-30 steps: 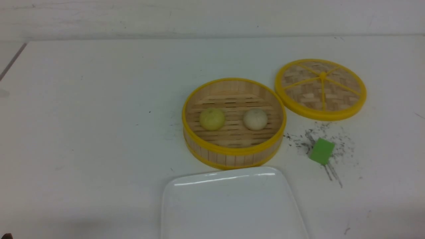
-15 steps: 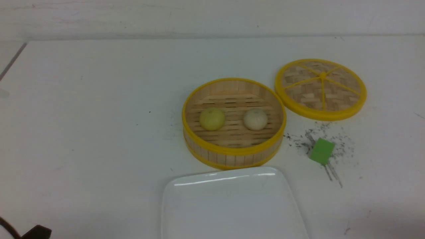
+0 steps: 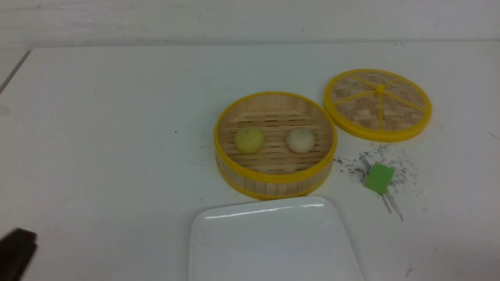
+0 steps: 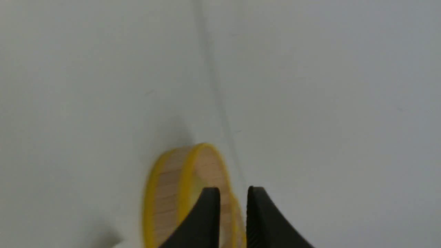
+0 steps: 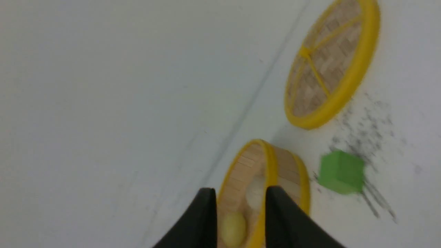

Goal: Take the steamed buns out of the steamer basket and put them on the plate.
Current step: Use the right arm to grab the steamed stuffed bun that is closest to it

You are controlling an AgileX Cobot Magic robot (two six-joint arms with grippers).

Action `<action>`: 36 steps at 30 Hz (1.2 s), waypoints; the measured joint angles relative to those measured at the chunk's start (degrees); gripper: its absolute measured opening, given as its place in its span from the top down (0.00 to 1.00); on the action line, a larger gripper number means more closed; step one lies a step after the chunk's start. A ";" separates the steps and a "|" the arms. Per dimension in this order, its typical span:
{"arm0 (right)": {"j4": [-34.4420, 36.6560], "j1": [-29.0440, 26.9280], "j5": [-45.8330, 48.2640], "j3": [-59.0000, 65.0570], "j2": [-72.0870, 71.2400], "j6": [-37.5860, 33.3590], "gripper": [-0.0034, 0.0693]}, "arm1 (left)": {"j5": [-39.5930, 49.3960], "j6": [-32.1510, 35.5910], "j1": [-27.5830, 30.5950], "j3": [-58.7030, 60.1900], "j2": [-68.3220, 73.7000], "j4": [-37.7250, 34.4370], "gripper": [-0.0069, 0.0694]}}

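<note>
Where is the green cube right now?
Front view: the green cube sits right of the steamer basket, in front of the lid, on grey smudges.

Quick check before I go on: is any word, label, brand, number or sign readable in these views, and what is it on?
None: no word, label, brand, number or sign shows in any view.
The steamer basket, lid, plate and green cube look unmarked.
The dark specks on the table beside the cube are smudges, not writing.
</note>
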 joint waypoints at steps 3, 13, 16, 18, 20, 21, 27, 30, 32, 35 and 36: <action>-1.93 0.00 -1.35 -7.14 0.75 -8.52 0.76 | 2.78 11.70 0.00 -9.98 3.87 -0.39 0.86; -11.69 0.00 32.31 -30.77 26.86 -27.65 0.95 | 36.66 28.63 -0.05 -27.66 37.18 1.08 0.91; -11.92 0.00 42.15 -35.78 38.22 -29.74 0.95 | 40.18 33.49 -0.05 -29.40 44.85 1.15 0.91; -9.85 0.00 45.46 -38.76 46.14 -33.65 0.94 | 40.88 35.88 -0.05 -29.77 48.84 1.15 0.91; -6.89 0.00 47.13 -40.99 52.13 -37.83 0.92 | 40.94 37.33 -0.05 -29.77 52.21 1.21 0.90; -4.16 0.00 47.89 -42.09 55.05 -40.80 0.91 | 40.94 38.06 -0.05 -29.77 53.43 1.20 0.90; 7.42 6.04 50.71 -52.70 75.28 -53.35 0.78 | 40.96 42.89 -0.05 -29.81 58.36 1.36 0.89; 4.70 11.02 50.25 -61.01 84.92 -52.66 0.74 | 41.01 44.05 -0.05 -29.81 58.75 1.41 0.88; 0.79 13.41 49.93 -66.08 89.64 -50.01 0.73 | 41.07 44.23 -0.05 -29.81 58.75 1.41 0.87; -9.06 17.22 49.86 -75.92 97.47 -42.94 0.66 | 41.20 44.56 -0.05 -29.81 58.75 1.63 0.86; -11.87 18.09 49.86 -78.50 99.35 -40.85 0.64 | 41.27 44.94 -0.05 -29.81 58.75 1.70 0.86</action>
